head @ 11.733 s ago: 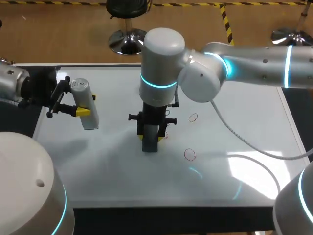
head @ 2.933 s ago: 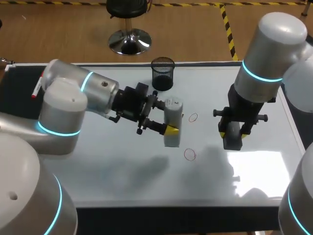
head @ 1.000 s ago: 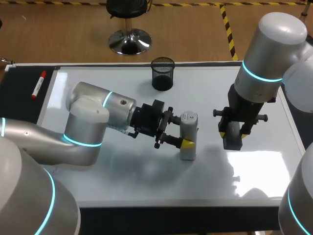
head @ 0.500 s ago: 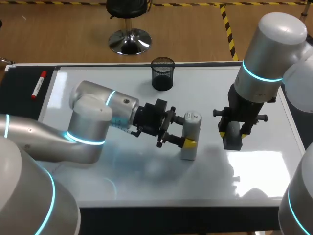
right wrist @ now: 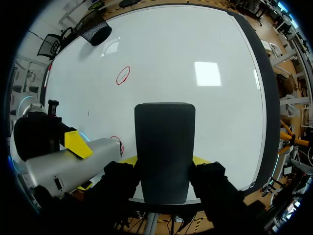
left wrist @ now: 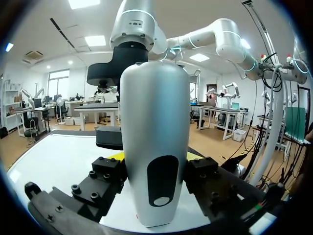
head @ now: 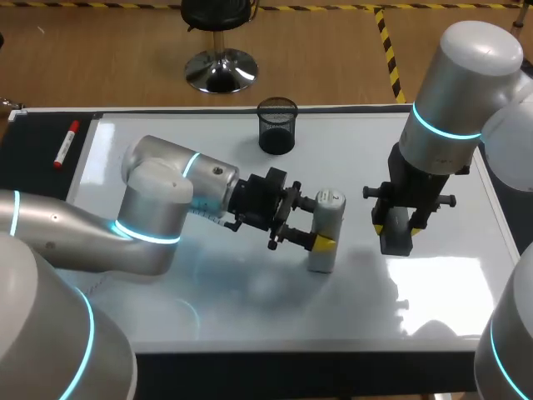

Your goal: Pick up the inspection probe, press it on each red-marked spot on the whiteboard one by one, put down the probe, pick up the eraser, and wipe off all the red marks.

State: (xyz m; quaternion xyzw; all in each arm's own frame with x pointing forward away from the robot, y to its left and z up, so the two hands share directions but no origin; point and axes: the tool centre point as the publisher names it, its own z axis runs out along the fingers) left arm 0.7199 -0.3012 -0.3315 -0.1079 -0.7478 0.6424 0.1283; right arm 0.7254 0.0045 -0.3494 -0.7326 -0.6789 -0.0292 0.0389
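Probe [head: 325, 229] stands on the whiteboard [head: 350, 158], pinched by the left gripper [head: 319, 242], its base beside a red mark [right wrist: 116, 142]. Right gripper [head: 398, 225] clamps the dark eraser [head: 396, 239] over the board, apart from the probe.

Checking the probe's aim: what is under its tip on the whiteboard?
Part of a red mark peeks out beside the probe where its tip meets the whiteboard. The rest of the mark is covered, and from above the probe hides it entirely.

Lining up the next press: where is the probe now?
Head view: the probe stands upright on the whiteboard's middle, held by the left gripper, beside the right gripper's eraser.
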